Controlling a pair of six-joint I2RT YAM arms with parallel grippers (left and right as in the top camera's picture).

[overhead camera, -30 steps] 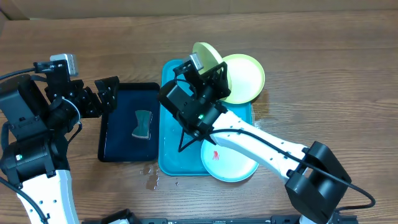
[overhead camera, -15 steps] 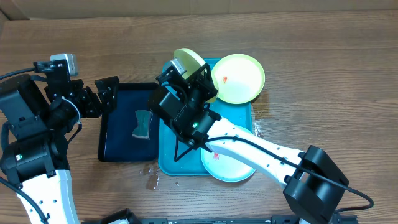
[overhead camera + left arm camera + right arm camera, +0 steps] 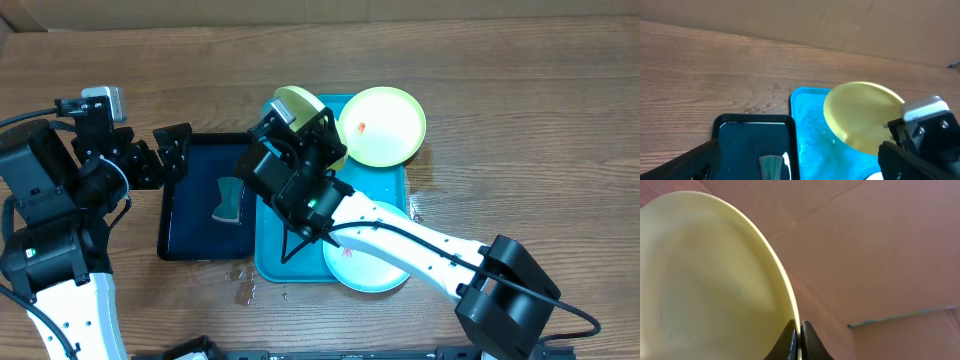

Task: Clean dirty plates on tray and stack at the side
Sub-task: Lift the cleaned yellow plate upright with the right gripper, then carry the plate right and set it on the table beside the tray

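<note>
Since the earlier overhead frames, the right arm has carried its plate leftward, from beside the far green plate to above the far-left corner of the tray (image 3: 272, 240). The left arm has not shifted.

The right gripper (image 3: 800, 336) is clenched on the rim of the held plate (image 3: 297, 105), a lime-green one. The wrist view shows both fingertips pinching the rim's edge with no gap between them. The held plate is clear of the tray and steeply tilted, with one broad face turned toward the left arm. Judgement: the edge grip leaves that face free for wiping. This position also brings the plate close to the black tray (image 3: 165, 215), where a sponge (image 3: 230, 200) lies in what looks like water.

The left gripper (image 3: 165, 155) is spread fully wide and holds nothing. It hovers at the far-left corner of the black tray. Judgement: it is placed to collect the sponge.

The second green plate (image 3: 390, 125) overhangs the far-right corner of the tray and shows a red smear. The blue-rimmed plate (image 3: 378, 268) sits at the near-right corner, partly under the right arm, and is also smeared. No cleaned stack is visible, so the task appears to be at an early stage.
</note>
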